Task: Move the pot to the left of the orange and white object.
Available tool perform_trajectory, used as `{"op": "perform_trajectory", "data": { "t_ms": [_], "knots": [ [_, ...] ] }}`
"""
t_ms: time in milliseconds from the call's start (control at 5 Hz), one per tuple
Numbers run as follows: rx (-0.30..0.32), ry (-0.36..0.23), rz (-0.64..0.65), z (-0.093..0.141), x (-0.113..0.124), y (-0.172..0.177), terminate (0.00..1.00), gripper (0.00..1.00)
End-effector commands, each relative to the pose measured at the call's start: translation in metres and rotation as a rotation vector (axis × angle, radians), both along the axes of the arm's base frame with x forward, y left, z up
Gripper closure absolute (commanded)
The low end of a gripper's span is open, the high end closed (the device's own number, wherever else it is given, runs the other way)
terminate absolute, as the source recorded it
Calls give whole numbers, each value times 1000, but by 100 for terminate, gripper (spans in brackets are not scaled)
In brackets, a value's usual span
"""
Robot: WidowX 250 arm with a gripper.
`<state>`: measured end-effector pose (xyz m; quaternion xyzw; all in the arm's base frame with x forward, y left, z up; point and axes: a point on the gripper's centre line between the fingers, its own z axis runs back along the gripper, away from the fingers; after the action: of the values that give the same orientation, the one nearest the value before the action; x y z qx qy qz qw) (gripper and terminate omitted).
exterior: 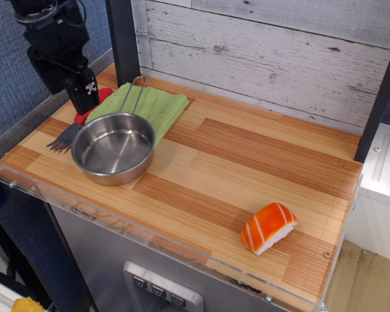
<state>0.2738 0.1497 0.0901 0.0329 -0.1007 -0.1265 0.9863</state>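
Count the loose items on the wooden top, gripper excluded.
4: pot near the left end, green cloth behind it under its handle, red-handled fork left of it, orange and white object front right. Nothing appears hidden.

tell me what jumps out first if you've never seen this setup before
The shiny steel pot at the left end of the wooden table catches the eye first, its wire handle lying back over a green cloth. Next is the bright orange and white object alone near the front right corner. A black gripper hangs at the far left above a red-handled fork.
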Motion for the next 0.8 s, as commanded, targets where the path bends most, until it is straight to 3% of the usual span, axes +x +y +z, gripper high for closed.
{"op": "perform_trajectory", "data": {
  "t_ms": [0,600],
  "knots": [
    [-52,65,272,-6,-11,5,0,0],
    [-54,136,297,-48,-12,7,0,0]
  ]
}}
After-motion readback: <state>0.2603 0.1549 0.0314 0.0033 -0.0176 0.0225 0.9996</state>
